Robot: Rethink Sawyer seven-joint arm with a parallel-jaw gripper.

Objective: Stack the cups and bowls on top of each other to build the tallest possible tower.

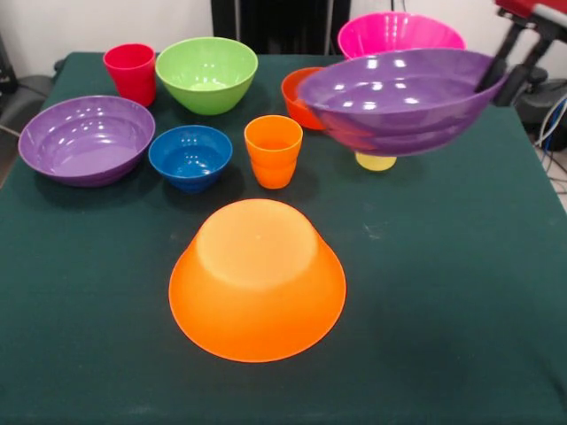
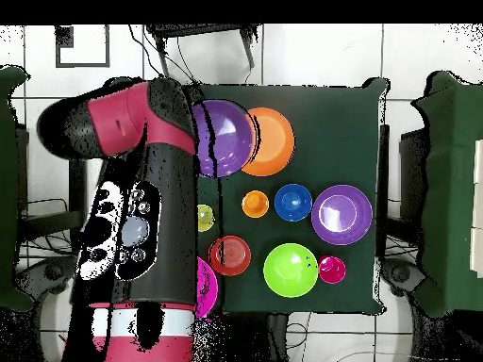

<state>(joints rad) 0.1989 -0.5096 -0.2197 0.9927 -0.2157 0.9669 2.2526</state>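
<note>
A wide purple bowl [image 1: 399,102] hangs tilted in the air at the right, with my gripper [image 1: 493,78] shut on its right rim. The overhead view shows this bowl [image 2: 226,137] beside the arm [image 2: 132,217], which hides the gripper. Under it stands the yellow cup [image 1: 376,161], and the orange-red bowl [image 1: 299,93] is half hidden behind it. A big yellow-orange bowl [image 1: 257,279] lies upside down near the front. The orange cup [image 1: 273,150], blue bowl [image 1: 190,157], second purple bowl [image 1: 86,139], red cup [image 1: 130,73], green bowl [image 1: 206,73] and pink bowl [image 1: 400,35] stand singly. No tower shows.
A dark green cloth covers the table [image 1: 443,310]. Cables hang off its right edge [image 1: 551,133]. In the overhead view chairs [image 2: 448,189] flank the table.
</note>
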